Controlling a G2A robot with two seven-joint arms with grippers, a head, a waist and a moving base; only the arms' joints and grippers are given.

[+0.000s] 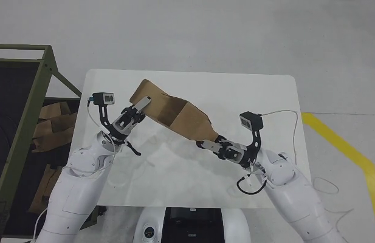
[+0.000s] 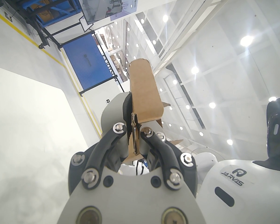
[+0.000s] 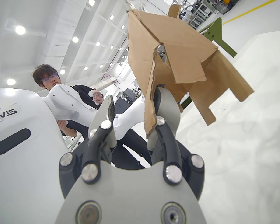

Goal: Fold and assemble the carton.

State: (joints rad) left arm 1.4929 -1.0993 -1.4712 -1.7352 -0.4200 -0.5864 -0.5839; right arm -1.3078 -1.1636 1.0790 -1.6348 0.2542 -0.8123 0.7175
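Table [image 1: 260, 176]: white, smooth, with rounded corners. Bare surface lies on the near side and to the right of the carton. An olive metal rack [image 1: 48, 64] stands just beside the table's left edge, with flat cardboard blanks [image 1: 50, 124] below it.

Carton [image 1: 175, 112]: brown corrugated board, partly opened into a sleeve with its flaps loose. It is held above the table's middle between both arms.

Left gripper [image 1: 137, 113]: fingers clamped narrow on a flap edge at the carton's left end.

Right gripper [image 1: 205, 144]: fingers spread. A ragged flap edge at the carton's right end stands between them, against one finger and apart from the other's ribbed pad [image 3: 110, 108].
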